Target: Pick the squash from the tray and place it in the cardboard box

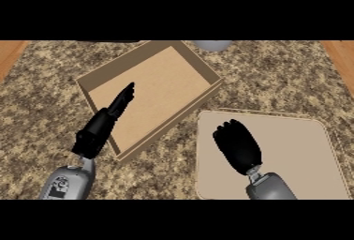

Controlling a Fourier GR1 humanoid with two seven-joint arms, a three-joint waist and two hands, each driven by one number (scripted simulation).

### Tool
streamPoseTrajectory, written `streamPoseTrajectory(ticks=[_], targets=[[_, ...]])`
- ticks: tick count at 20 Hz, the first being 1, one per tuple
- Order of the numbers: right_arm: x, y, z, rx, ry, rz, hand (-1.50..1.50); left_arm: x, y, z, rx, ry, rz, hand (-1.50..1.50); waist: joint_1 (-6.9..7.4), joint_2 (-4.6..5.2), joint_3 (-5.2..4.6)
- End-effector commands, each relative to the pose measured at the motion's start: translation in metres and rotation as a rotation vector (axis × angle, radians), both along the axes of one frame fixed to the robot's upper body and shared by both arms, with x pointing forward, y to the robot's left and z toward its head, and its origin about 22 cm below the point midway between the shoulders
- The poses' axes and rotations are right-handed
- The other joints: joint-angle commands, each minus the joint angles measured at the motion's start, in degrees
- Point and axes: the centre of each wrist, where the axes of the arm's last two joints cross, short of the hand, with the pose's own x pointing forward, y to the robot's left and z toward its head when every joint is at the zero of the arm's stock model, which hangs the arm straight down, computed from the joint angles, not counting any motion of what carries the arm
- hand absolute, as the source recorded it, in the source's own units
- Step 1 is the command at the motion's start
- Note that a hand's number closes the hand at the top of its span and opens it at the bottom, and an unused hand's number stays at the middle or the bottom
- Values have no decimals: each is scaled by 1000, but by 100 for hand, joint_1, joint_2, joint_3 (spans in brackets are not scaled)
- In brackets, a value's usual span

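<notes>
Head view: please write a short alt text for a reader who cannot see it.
The right hand covers part of a beige tray, fingers curled; no squash is visible. The left hand stretches open over the cardboard box on a speckled counter.

Matt cardboard box [195, 65], speckled stone counter [276, 79]

cardboard box [149, 91] left, behind | tray [297, 150] right, in front

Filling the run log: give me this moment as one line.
left hand: open, over cardboard box | right hand: over tray, fingers curled | squash: not visible | box floor bare
</notes>
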Motion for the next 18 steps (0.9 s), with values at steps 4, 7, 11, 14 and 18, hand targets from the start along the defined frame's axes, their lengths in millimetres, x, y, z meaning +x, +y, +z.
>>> streamPoseTrajectory(ticks=[4,7,11,14,18], targets=[[-18,80,11,131,186,477,150,-1,-6,-1,5,-22,-33,0,162,90,122],[-16,85,17,194,87,501,150,7,-3,-5,1,-5,-4,0,51,112,128],[-27,92,54,278,-32,524,150,7,-11,-1,-8,13,11,0,-81,49,124],[-32,94,85,362,-72,536,150,6,12,13,11,10,14,0,-84,38,122],[-53,72,131,416,-75,578,150,4,11,7,1,7,31,0,-163,35,120]])
